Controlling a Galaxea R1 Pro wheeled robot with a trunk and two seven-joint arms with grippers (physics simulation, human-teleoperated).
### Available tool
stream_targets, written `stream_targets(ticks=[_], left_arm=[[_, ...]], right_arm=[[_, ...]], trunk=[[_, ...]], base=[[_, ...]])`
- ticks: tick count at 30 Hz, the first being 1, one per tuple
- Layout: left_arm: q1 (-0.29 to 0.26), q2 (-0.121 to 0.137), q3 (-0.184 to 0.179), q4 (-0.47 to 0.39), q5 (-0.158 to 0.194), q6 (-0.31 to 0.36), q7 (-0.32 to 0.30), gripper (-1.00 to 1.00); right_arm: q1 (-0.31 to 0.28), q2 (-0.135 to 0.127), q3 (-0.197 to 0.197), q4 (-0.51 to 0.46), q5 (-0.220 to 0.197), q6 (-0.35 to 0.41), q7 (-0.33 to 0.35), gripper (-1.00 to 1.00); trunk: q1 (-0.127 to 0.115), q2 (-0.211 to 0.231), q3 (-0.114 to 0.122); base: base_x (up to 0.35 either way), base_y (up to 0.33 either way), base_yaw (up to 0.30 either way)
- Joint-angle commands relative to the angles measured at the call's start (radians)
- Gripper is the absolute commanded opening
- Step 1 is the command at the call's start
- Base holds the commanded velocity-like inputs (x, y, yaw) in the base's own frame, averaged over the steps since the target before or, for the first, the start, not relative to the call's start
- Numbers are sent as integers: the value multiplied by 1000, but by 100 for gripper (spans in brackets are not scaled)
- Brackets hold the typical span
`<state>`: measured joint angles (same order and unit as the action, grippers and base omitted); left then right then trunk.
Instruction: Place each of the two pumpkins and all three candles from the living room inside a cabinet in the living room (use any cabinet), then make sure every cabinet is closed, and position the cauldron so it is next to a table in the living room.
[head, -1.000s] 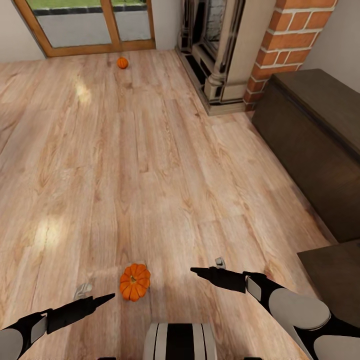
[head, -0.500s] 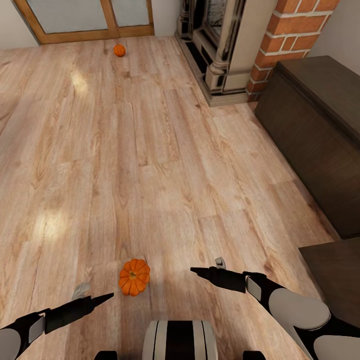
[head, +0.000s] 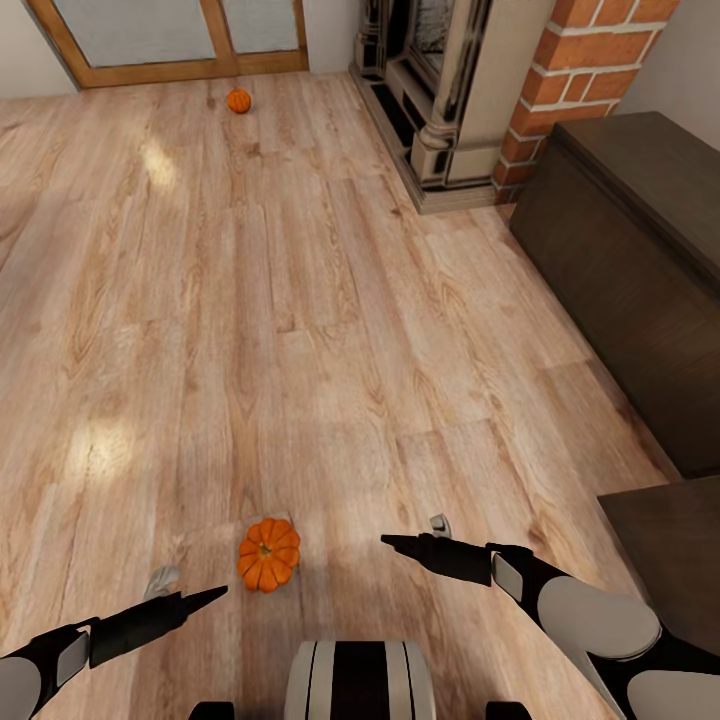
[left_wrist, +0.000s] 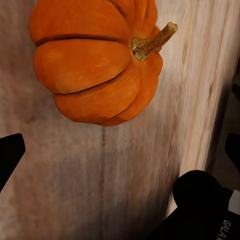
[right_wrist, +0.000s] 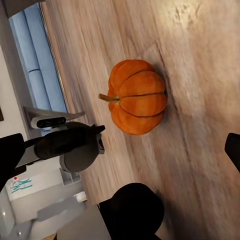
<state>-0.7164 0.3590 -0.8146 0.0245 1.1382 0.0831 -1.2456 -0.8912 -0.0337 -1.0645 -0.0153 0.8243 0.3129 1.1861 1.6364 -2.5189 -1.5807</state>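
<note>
Step in hand: fetching the first pumpkin; by my reading the robot has drawn up to it and a reach comes next, with nothing stowed as far as these views tell.
Near pumpkin (head: 269, 553): on the floor (head: 300, 330) at lower centre of the head view, stem up and slightly tilted, between the two grippers and touching neither; large in the left wrist view (left_wrist: 97, 60), smaller in the right wrist view (right_wrist: 136, 97).
Far pumpkin (head: 238, 100): upper left of the head view, on the floor near the glass door (head: 170, 35), well apart from the robot.
Left gripper (head: 195, 603): lower left of the head view, just beside the near pumpkin, holding nothing; its dark tips sit at opposite edges of the left wrist view, so the jaws look spread wide.
Right gripper (head: 400, 543): lower centre-right, near the pumpkin but a little further off, empty; its tips also sit at opposite edges of its wrist view, jaws apart.
Cabinet (head: 630, 270): right edge of the head view, beside the brick fireplace (head: 470, 90); fronts look shut.
Next move calls for: lowering the left gripper so its fingers straddle the ribbed body, not the stem, then closing; a round pumpkin may roll if nudged on one side.
</note>
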Motion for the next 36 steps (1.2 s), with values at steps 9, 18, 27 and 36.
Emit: stream_targets(ticks=[9, 18, 27, 36], left_arm=[[0, -3, 0, 0, 0, -1, 1, 100], [0, -6, 0, 0, -1, -1, 4, 100], [0, -4, 2, 0, 0, -1, 7, 100], [0, -7, 3, 0, 0, -2, 10, 100]], right_arm=[[0, 0, 0, 0, 0, 0, 0, 100], [0, 0, 0, 0, 0, 0, 0, 100], [0, 0, 0, 0, 0, 0, 0, 100], [0, 0, 0, 0, 0, 0, 0, 100]], trunk=[[0, 0, 0], [0, 0, 0], [0, 0, 0], [0, 0, 0]], base=[[139, 0, 0], [5, 0, 0], [0, 0, 0], [0, -2, 0]])
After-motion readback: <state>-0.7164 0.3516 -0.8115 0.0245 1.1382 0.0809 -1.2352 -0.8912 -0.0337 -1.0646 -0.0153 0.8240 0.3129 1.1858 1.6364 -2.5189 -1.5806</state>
